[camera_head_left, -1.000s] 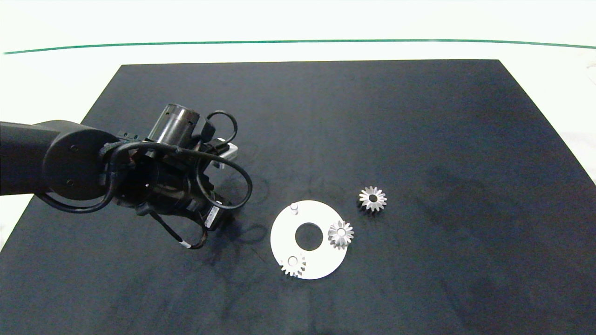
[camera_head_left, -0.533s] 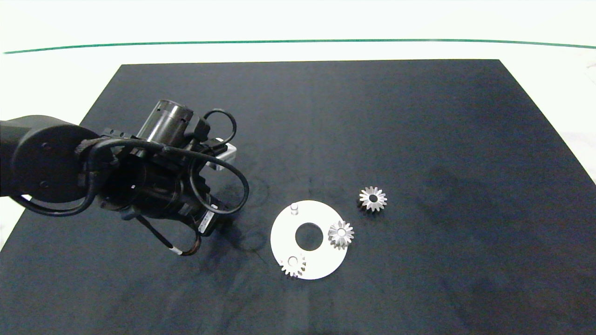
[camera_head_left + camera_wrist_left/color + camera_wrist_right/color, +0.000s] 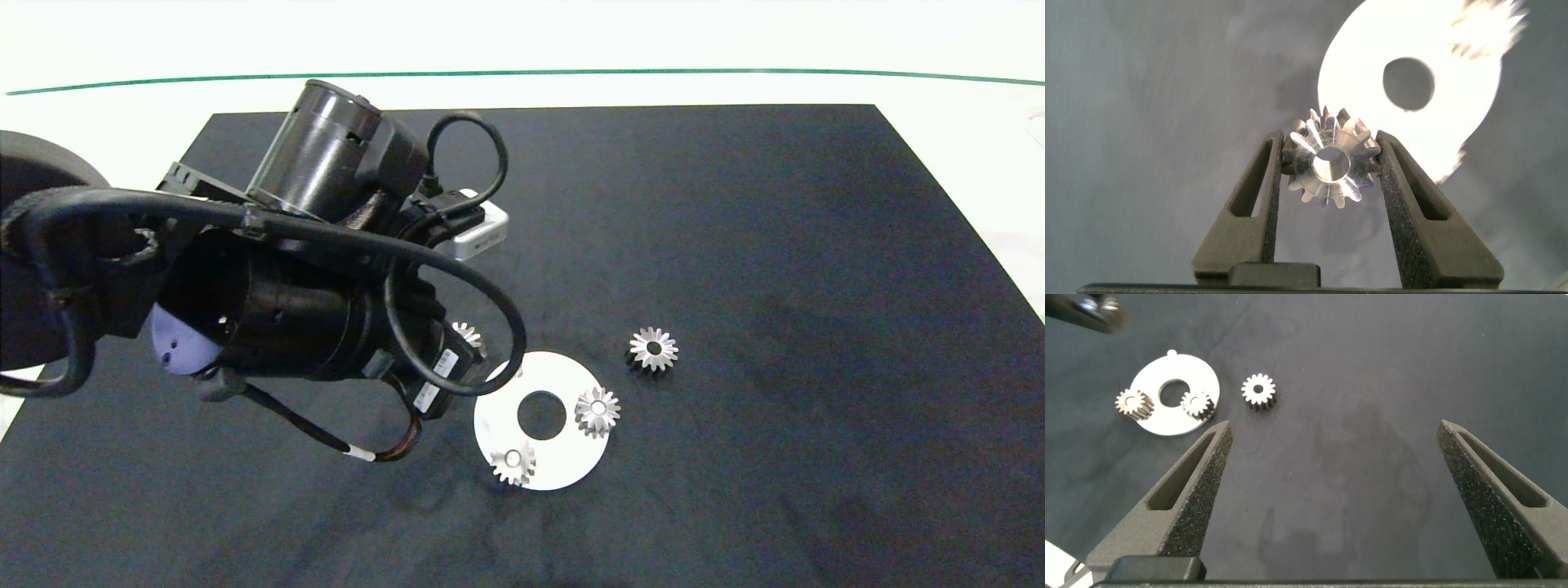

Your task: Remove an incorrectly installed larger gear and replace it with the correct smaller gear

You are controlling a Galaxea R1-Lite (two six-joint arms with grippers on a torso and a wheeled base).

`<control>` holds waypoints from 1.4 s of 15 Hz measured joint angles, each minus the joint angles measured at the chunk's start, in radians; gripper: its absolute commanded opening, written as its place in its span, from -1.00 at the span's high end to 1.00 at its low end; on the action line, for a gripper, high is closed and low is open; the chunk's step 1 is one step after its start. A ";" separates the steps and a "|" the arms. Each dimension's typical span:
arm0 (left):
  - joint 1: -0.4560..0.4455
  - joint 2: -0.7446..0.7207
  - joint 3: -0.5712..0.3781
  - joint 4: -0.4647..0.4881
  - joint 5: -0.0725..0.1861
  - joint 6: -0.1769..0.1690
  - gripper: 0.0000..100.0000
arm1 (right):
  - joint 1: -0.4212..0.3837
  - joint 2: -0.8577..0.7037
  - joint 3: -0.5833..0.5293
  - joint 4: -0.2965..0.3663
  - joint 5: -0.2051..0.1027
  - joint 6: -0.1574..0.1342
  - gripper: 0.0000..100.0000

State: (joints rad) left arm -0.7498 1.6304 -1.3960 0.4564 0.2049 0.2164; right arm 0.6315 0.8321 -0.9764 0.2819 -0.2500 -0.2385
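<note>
Pale white bench (image 3: 106, 139) under bright even light, large dark mat (image 3: 735, 245) with faint scuff marks covering most of it, thin green line (image 3: 571, 72) curving across the white surface beyond the mat's far edge

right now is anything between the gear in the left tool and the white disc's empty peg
Nothing visible. The left tool is shut on the smaller gear beside the white disc. The arm hides the peg from above.
</note>
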 measured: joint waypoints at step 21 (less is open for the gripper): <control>-0.031 0.253 -0.230 0.054 0.028 -0.011 0.44 | 0.000 -0.036 -0.005 0.000 0.020 -0.001 -1.00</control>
State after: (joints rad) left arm -0.7811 1.8834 -1.6264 0.5109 0.2332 0.2057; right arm 0.6317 0.7962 -0.9817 0.2819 -0.2302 -0.2394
